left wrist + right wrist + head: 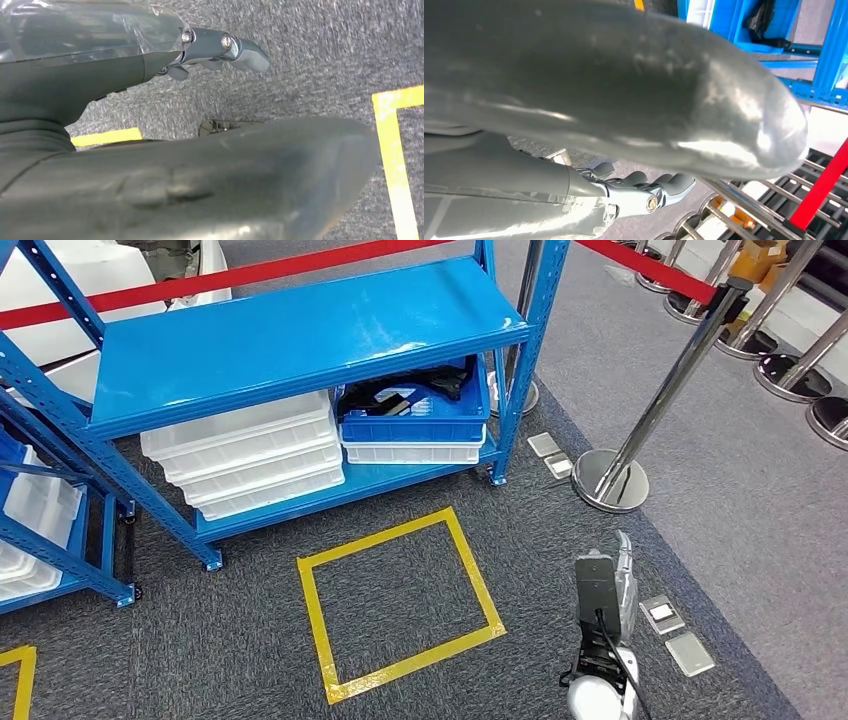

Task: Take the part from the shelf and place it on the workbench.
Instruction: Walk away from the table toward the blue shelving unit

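Black parts (400,398) lie in a blue bin (415,425) that sits on a white tray on the lower level of the blue shelf (300,335). The right wrist view catches the same bin (729,20) with a black part (765,17) in it, far from the hand. My right hand (605,595) hangs low at the right over the carpet, well short of the shelf. Its thumb and fingers (644,189) are apart with nothing in them. Over the carpet my left hand (100,80) holds nothing either, its fingers (220,47) extended away from the thumb.
A stack of white trays (250,455) fills the lower shelf beside the bin. A yellow tape square (400,600) marks the carpet in front. A chrome stanchion (612,480) with red belt (250,275) stands right of the shelf. Metal floor plates (675,630) lie near my right hand.
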{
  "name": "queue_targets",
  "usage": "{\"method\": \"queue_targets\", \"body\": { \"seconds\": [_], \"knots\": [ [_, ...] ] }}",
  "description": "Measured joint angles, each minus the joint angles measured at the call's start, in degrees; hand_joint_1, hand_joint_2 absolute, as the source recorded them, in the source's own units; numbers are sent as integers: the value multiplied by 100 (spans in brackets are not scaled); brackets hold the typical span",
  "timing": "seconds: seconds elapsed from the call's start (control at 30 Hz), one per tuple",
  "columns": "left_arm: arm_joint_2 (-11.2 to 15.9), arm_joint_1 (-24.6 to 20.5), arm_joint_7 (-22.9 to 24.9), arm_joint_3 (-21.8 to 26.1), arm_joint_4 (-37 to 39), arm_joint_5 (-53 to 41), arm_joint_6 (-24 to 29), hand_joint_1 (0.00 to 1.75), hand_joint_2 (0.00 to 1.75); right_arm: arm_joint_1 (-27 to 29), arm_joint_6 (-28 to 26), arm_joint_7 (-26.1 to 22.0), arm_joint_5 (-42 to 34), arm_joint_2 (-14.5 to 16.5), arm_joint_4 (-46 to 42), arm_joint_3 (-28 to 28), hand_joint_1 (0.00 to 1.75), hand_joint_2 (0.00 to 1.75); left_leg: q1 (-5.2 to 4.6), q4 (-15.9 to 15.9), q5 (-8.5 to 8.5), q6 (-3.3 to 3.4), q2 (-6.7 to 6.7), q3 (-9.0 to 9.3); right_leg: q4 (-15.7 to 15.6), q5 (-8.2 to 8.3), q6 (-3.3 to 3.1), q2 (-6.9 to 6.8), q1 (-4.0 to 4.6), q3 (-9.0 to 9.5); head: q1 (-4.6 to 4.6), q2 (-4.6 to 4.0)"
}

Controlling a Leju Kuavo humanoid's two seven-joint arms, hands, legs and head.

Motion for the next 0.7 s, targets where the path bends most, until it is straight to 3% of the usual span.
{"method": "queue_targets", "body": {
  "seconds": [0.03,0.07,0.1,0.17,0.2,0.27,0.3,0.37,0.43,0.5,0.57,0.6,0.63,0.7],
  "knots": [
    [0,2,1,0,0,0,-7,0,0,14,0,6,10,1,-28,-2,0,0,13,9,-17,-16,11,7,326,-95,32,-5,-30,-190,4,0],
    [0,3,1,0,0,-1,-11,0,0,27,0,9,16,1,-51,-3,0,0,35,27,-42,-44,18,15,486,-83,67,-13,-65,-302,7,0],
    [0,4,1,0,0,-2,-15,0,0,35,0,9,21,1,-73,-4,0,0,70,57,-78,-87,20,28,412,52,111,-28,-103,-295,8,0],
    [3,2,1,0,1,-8,-16,0,0,38,0,4,30,1,-111,-5,0,0,160,167,-191,-210,17,53,-214,441,231,-75,-178,-23,17,0],
    [15,-3,2,0,4,-12,-17,0,0,38,0,-1,33,4,-127,-5,0,0,179,251,-264,-284,13,48,-506,551,270,-83,-196,110,50,0],
    [35,-12,5,-1,10,-25,-18,0,0,48,-1,-5,35,10,-162,-5,0,0,170,367,-362,-387,1,26,-671,509,200,-60,-188,184,87,0],
    [42,-14,7,-1,13,-30,-19,0,0,55,-1,-7,37,13,-179,-7,0,0,155,391,-383,-410,-3,23,-639,480,115,-39,-179,167,86,0],
    [42,-12,8,-2,13,-36,-19,0,0,62,-2,-10,43,14,-211,-9,0,0,165,424,-423,-433,-8,40,-594,432,-6,-22,-169,160,17,0],
    [44,-20,8,-2,13,-38,-19,0,0,62,-2,-14,47,16,-252,-9,0,0,160,771,-617,-438,-11,-103,-594,407,-75,-16,-158,182,-37,0],
    [44,-23,8,-2,13,-41,-19,0,0,60,-2,-18,48,17,-283,-9,0,0,115,1562,-942,-404,-13,-524,-599,384,-121,-17,-122,206,-93,0],
    [44,-10,9,-3,13,-41,-19,0,0,62,-2,-19,48,20,-288,-9,0,0,47,2176,-1052,-335,-15,-922,-600,357,-162,-3,-60,238,-121,0],
    [44,-3,9,-4,13,-41,-18,0,0,64,-2,-19,48,20,-291,-9,0,0,5,2182,-934,-271,-18,-989,-601,343,-184,9,-22,266,-126,0],
    [44,0,10,-4,13,-42,-17,0,0,65,-2,-19,48,21,-297,-9,0,0,-48,1972,-715,-185,-23,-955,-606,326,-202,24,19,304,-127,0],
    [56,0,12,-5,15,-44,-8,0,0,63,-2,-19,51,28,-321,-9,0,0,-161,1253,-242,39,-56,-733,-636,297,-229,48,90,382,-106,0]
  ]
}}
